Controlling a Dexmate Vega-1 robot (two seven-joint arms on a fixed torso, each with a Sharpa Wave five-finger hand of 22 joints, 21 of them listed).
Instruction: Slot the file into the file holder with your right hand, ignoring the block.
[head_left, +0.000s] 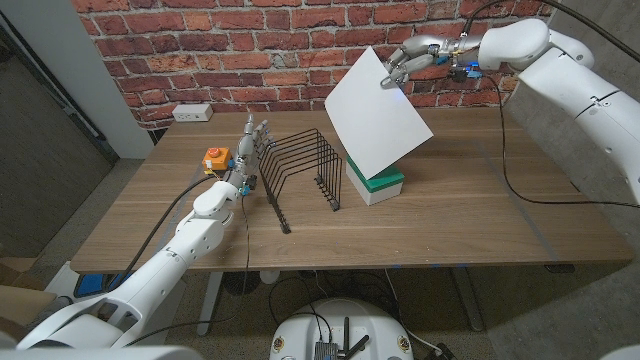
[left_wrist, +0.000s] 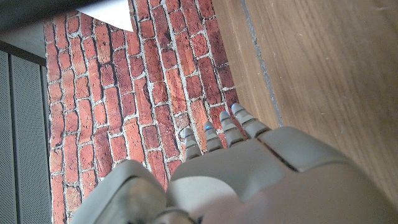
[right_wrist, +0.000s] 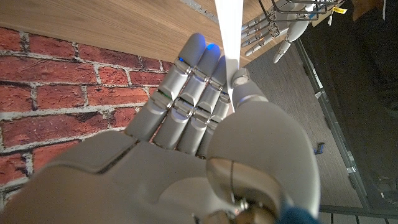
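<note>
Right arm: enters from the right edge of the head view and reaches up and left, so the right robot hand (head_left: 408, 62) sits in the upper right of the frame, in front of the brick wall (head_left: 250, 40).
Right robot hand state: pinching the file (head_left: 377, 110) by its top corner; in the right wrist view the thumb lies on one face of the sheet and the fingers (right_wrist: 186, 93) lie pressed together on the other.
File place: held in the air, upper middle-right of the head view, above the white and green block (head_left: 377, 183) and just right of the file holder (head_left: 303, 170).
File axis: tilted like a diamond, one corner up in the robot hand, the opposite corner down towards the block; the broad white face is turned to the camera.
Left arm: comes from the lower left corner of the head view; the left robot hand (head_left: 250, 145) is held level at the holder's left end, fingers together and pointing towards the brick wall.
Left robot hand state: holds nothing; whether it touches the wire I cannot tell.
Hidden or unclear: the file covers the block's upper part.
Bench (head_left: 480, 210): wooden, carries the holder, block and orange box with a red button.
</note>
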